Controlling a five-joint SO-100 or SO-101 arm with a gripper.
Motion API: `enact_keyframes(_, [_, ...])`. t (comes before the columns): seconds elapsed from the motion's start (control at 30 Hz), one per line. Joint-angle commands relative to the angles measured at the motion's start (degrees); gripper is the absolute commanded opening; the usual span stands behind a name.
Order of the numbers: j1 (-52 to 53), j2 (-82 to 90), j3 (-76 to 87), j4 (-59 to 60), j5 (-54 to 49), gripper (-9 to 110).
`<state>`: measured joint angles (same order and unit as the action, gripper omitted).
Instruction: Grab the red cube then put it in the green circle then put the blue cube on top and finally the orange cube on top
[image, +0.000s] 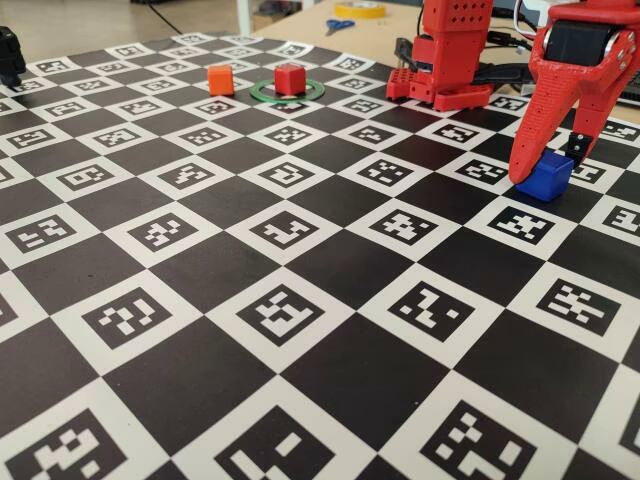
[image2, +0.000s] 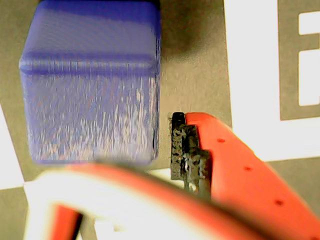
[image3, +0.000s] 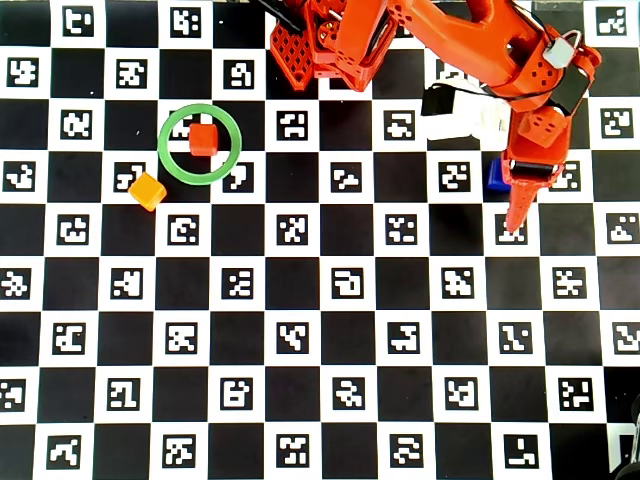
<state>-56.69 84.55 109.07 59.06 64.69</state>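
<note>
A robotics lab or workshop: the tabletop (image: 300, 330) is covered edge to edge in a black-and-white checkerboard of calibration markers, with scissors (image: 339, 25) and a yellow tape roll (image: 360, 9) on a wooden bench beyond its far edge.

Black-and-white checkered mat (image: 300, 300) with coded markers across the table. Behind it, pale wooden desktop (image: 300, 25) holding yellow tape roll (image: 359, 9) and what may be blue-handled scissors (image: 339, 25). Even light.

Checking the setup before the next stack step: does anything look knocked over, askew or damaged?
Nothing stands out. The red cube sits flat inside the green circle, the orange cube rests just outside it, and the blue cube sits flat on the board at the gripper, whose jaws are open around it.
</note>
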Motion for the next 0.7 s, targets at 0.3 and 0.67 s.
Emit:
enact_keyframes(0.3, [1.2, -0.4, 0.4, -0.2, -1.3, 49])
enact_keyframes(0.67, [2.5, -0.3, 2.5, -2.9, -1.6, 45])
